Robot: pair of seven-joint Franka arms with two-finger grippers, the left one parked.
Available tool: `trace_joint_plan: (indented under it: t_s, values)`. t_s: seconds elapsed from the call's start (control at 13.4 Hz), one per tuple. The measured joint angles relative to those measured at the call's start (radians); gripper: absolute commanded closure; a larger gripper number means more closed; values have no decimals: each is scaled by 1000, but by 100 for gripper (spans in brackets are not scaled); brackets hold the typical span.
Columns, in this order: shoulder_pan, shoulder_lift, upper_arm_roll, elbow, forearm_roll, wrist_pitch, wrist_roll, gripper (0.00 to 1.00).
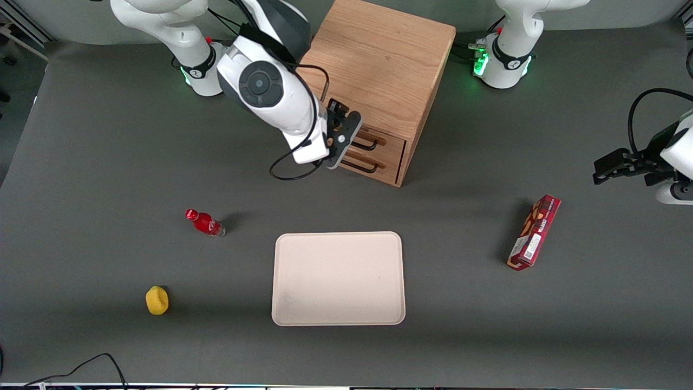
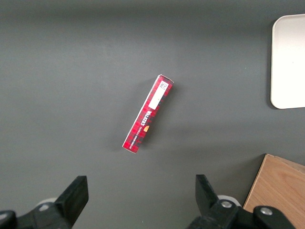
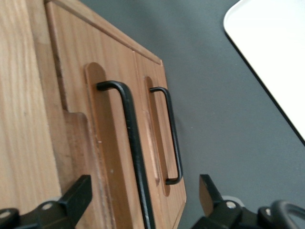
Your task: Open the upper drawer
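Observation:
The oak cabinet (image 1: 379,59) stands at the back of the table, its two drawers facing the front camera. The upper drawer (image 1: 391,144) with its long black bar handle (image 1: 370,143) sits above the twin lower drawer (image 1: 385,166). Both look shut. My right gripper (image 1: 342,142) is right in front of the drawer fronts, at the working arm's end of the handles. In the right wrist view the upper drawer (image 3: 112,119) and its handle (image 3: 132,143) run between my open fingers (image 3: 78,195). The gripper (image 3: 143,200) touches nothing. The lower handle (image 3: 172,138) lies beside it.
A cream tray (image 1: 338,279) lies nearer the front camera than the cabinet, also seen in the right wrist view (image 3: 271,43). A red bottle (image 1: 206,222) and a yellow object (image 1: 157,300) lie toward the working arm's end. A red box (image 1: 534,232) lies toward the parked arm's end.

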Motion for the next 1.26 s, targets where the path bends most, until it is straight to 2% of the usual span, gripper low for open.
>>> trace_joint_plan:
  t_s: [1.26]
  values:
    - [-22,57,-4,1,2,48,0,0]
